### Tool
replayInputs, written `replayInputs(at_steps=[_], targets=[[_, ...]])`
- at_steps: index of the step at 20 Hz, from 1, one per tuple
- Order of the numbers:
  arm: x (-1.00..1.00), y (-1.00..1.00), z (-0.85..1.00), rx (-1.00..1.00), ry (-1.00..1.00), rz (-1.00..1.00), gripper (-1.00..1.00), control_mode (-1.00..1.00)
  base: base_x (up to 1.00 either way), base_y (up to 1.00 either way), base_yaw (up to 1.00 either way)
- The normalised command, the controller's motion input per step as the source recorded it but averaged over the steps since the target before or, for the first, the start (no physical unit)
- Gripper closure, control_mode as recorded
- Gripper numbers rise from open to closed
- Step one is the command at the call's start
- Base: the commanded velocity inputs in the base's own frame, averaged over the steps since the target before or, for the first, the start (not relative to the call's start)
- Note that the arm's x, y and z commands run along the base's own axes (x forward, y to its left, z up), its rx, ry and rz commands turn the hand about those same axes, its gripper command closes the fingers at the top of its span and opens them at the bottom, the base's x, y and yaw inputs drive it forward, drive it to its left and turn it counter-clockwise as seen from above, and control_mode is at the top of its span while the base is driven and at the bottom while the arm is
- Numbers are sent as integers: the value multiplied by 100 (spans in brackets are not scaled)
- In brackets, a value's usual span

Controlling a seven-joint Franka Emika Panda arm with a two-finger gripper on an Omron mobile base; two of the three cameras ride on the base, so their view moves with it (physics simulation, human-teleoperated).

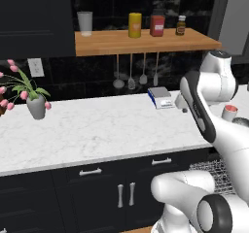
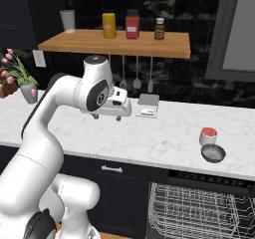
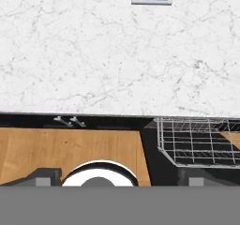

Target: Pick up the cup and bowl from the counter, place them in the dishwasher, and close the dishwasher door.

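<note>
A white cup (image 2: 208, 135) with a red inside stands on the white marble counter (image 2: 164, 133) at the right. Just in front of it, near the counter's edge, sits a small grey bowl (image 2: 213, 153). The left base view has the cup (image 1: 229, 112) and a sliver of the bowl (image 1: 241, 122) behind my arm. Below them the dishwasher (image 2: 199, 208) stands open with its wire rack (image 3: 197, 142) pulled out; its door is hidden from me. My gripper (image 2: 106, 117) hangs open and empty above the middle of the counter, well left of the cup, its fingertips (image 3: 44, 177) wide apart.
A small kitchen scale (image 2: 148, 105) lies at the back of the counter. A potted pink flower (image 1: 34, 101) stands at the far left. The wooden shelf (image 1: 141, 40) above carries jars and a glass, with utensils (image 1: 131, 74) hanging below it. Dark cabinets (image 1: 97, 188) sit under the counter.
</note>
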Motion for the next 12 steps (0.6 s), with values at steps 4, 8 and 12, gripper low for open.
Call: replayInputs(at_steps=[4,8,12], targets=[[0,-57,-12,-2,-2,-5,-100,-100,0,0,0],[0,-43,-3,-6,-6,-11,-100,-100,0,0,0],[0,-37,-11,-9,-9,-19,-100,-100,0,0,0]])
